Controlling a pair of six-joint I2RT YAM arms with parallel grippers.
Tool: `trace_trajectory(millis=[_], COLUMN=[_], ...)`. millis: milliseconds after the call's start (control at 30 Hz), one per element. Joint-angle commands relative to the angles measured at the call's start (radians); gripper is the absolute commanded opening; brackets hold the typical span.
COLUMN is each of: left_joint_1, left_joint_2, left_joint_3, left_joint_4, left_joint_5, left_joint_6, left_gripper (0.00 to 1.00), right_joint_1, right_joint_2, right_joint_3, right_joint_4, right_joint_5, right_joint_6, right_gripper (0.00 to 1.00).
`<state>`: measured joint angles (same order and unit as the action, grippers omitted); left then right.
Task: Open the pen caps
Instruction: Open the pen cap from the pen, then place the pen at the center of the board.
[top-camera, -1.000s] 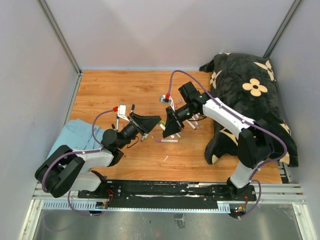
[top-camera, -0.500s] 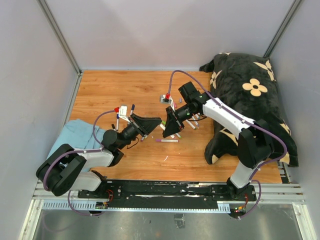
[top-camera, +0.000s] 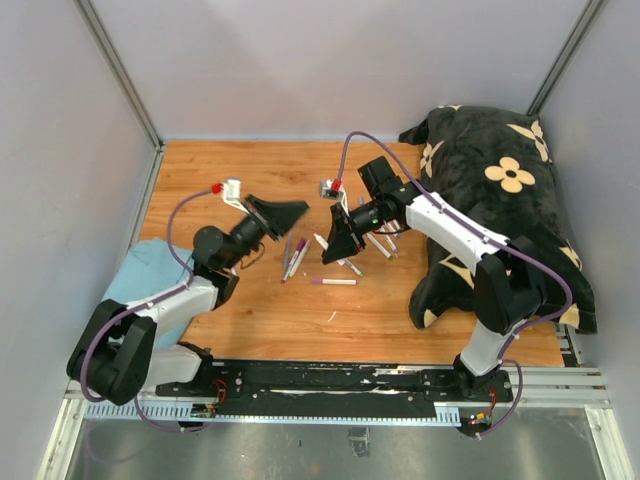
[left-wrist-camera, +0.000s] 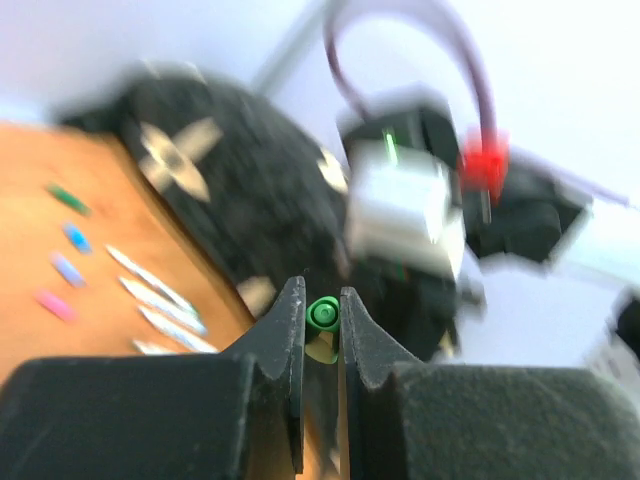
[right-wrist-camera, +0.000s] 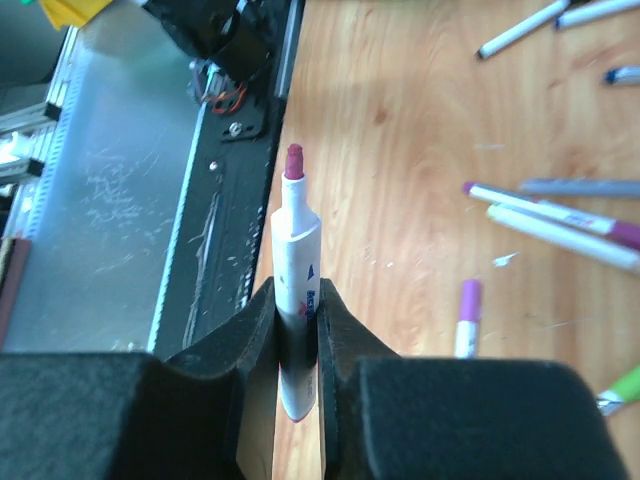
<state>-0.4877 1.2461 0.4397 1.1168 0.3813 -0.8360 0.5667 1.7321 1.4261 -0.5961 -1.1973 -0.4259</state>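
- Green cap (left-wrist-camera: 322, 315): pinched between the left fingers (left-wrist-camera: 290, 325), raised over the bench (top-camera: 200, 180).
- Uncapped pen (right-wrist-camera: 297, 260): white barrel, reddish tip bare, clamped by the right fingers (right-wrist-camera: 262, 320).
- Loose caps (left-wrist-camera: 55, 305): green, blue, purple and pink, blurred, lying on the bench beside bare barrels.
- Other pens (top-camera: 333, 282): scattered on the bench between the arms.
- Black flowered cushion (top-camera: 500, 200): right side.
- Blue cloth (top-camera: 150, 275): left side.

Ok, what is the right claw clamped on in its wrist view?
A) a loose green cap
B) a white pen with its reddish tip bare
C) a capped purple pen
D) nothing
B: the right claw pinches a white pen upright between its fingers, and the reddish tip at the top has no cap on it.
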Motion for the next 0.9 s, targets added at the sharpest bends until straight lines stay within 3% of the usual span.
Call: trace_trajectory(millis=[0,167,233,367,567,867], left_joint_1=[0.153,0.182,0.183,0.182,0.184,0.184], left_joint_2=[-0.012,-0.040,-0.069,-0.140,-0.228,-0.275], left_joint_3=[0.088,0.058,0.032,-0.051,-0.212,-0.304], left_joint_4=[0.079,0.126,0.120,0.083,0.041,-0.008], left_joint_5=[-0.132,-0.142,-0.149,-0.162,-0.198,-0.206], left_joint_6=[-0.017,-0.042,-0.034,-0.008,-0.021,-0.071], left_gripper=[0.00,0.00,0.00,0.00,0.00,0.00], right_joint_1=[0.017,0.003,0.003,0.002,-0.012,-0.034], right_joint_2=[0.022,0.030,0.027,0.018,0.092,0.209], right_joint_3=[-0.031,-0.028,-0.026,-0.048,-0.027,0.002], right_joint_4=[-0.135,-0.134,-0.120,-0.042,-0.025,-0.037], right_joint_5=[-0.046,0.015,0.165,0.606,0.948,1.127], right_joint_6=[-0.031,-0.025,-0.012,0.037,0.063,0.090], right_gripper=[0.01,0.01,0.01,0.01,0.01,0.03])
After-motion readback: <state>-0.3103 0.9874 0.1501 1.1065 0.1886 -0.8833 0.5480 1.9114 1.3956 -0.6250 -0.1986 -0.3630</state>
